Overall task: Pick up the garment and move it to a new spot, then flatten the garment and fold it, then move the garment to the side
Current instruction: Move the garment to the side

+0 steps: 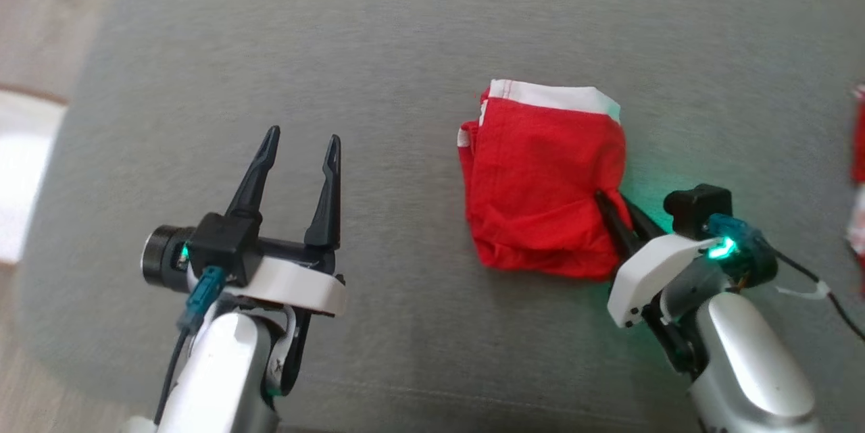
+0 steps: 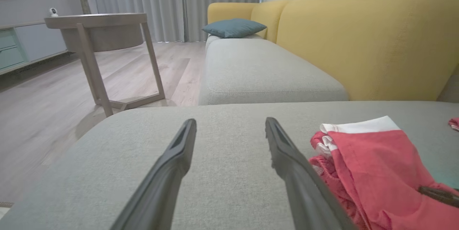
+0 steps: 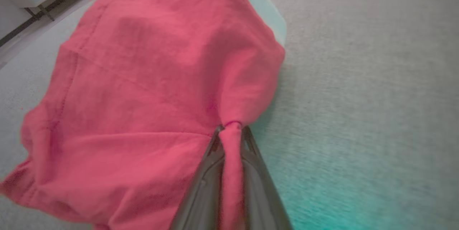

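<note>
Two fingers of the right gripper (image 3: 231,129) pinch a corner of the red garment (image 1: 540,183), tips half hidden; the left gripper (image 1: 303,137) gapes wide, empty.

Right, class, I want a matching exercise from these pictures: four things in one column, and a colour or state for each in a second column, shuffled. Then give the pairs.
Column one
1. left gripper
2. right gripper
3. garment
4. pillow

Column two
A. blue
B. open, holding nothing
C. red with a white band
D. shut, pinching fabric

Pairs: 1-B, 2-D, 3-C, 4-A
</note>
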{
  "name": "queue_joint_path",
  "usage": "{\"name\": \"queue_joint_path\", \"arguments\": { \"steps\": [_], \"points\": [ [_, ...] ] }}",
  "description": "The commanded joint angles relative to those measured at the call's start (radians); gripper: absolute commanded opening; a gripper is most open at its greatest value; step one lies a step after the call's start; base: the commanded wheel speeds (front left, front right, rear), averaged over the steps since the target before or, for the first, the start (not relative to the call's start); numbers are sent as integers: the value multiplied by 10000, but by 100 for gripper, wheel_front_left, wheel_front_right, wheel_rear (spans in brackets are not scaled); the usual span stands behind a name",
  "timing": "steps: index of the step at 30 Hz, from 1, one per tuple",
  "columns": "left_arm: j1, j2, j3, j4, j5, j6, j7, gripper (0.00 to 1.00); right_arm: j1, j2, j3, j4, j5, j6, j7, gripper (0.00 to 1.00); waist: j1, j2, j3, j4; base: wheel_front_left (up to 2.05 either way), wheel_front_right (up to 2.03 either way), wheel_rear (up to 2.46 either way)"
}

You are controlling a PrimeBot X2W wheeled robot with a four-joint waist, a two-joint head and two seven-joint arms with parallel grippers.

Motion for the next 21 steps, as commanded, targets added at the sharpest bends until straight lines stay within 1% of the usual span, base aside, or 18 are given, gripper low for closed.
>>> {"name": "queue_joint_path", "arguments": {
  "steps": [1, 6, 12, 16, 21],
  "points": [
    [-404, 158, 411, -381, 77, -4, -121, 100, 2, -130, 234, -432, -81, 65, -93, 0, 0, 0, 74, -710, 0, 0, 0],
    [-568, 282, 404, -438, 178, -120, -121, 100, 159, -797, 504, -951, 49, 65, -29, 0, 0, 0, 217, -2051, 0, 0, 0],
    [-888, 384, 316, -443, 279, -234, -121, 100, -248, -2026, 754, -1183, 252, 65, 64, 0, 0, 0, 582, -3370, 0, 0, 0],
    [-1181, 400, 196, -422, 357, -284, -112, 100, -1073, -2754, 672, -1024, 412, 65, -157, 0, 0, 0, 954, -3845, 0, 0, 0],
    [-1676, 414, -5, -409, 488, -398, -44, 100, -2222, -3702, 260, -383, 465, 65, -446, 0, 0, 0, 1536, -3930, 0, 0, 0]
  ]
}}
